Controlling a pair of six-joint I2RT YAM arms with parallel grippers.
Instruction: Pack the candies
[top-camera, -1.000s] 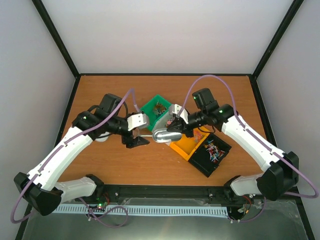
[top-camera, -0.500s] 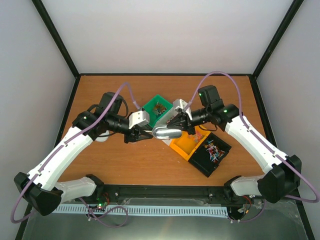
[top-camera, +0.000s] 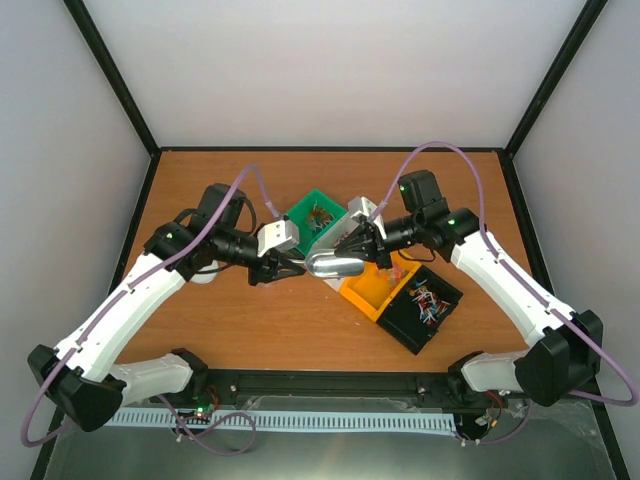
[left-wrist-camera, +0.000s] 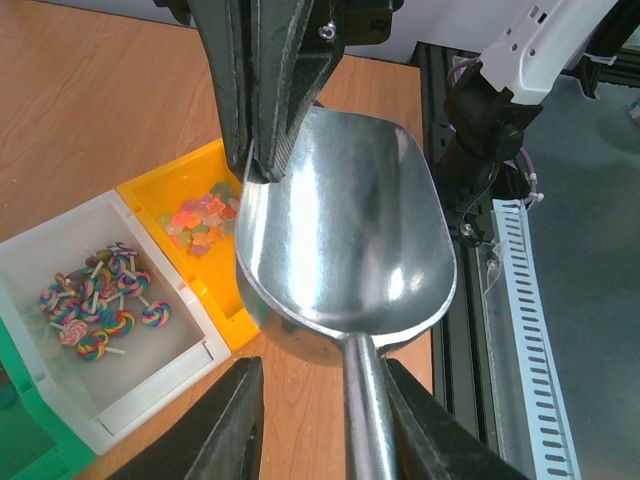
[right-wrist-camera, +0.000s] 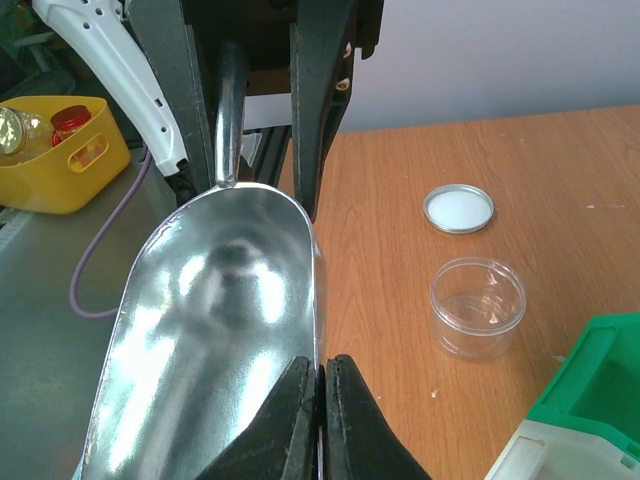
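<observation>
A metal scoop (top-camera: 335, 265) hangs over the table's middle, and its bowl is empty (left-wrist-camera: 345, 230). My right gripper (top-camera: 352, 248) is shut on the bowl's rim (right-wrist-camera: 322, 370). My left gripper (top-camera: 283, 268) is open around the scoop's handle (left-wrist-camera: 365, 420). The handle lies against one finger (left-wrist-camera: 425, 430), and the other finger stands apart. Candies show as lollipops (left-wrist-camera: 95, 310) in a white bin (left-wrist-camera: 150, 400), gummies (left-wrist-camera: 200, 220) in an orange bin (left-wrist-camera: 175, 170), and mixed sweets (top-camera: 428, 298) in a black bin (top-camera: 405, 335).
A green bin (top-camera: 315, 212) stands behind the scoop, next to the white bin (top-camera: 372, 290). A small clear jar (right-wrist-camera: 477, 307) and its lid (right-wrist-camera: 458, 208) rest on the table to the left. A yellow basket (right-wrist-camera: 60, 150) sits off the table's near edge.
My left gripper has moved right until its open fingers stand around the scoop's handle. My right gripper has lifted and turned the scoop a little toward it.
</observation>
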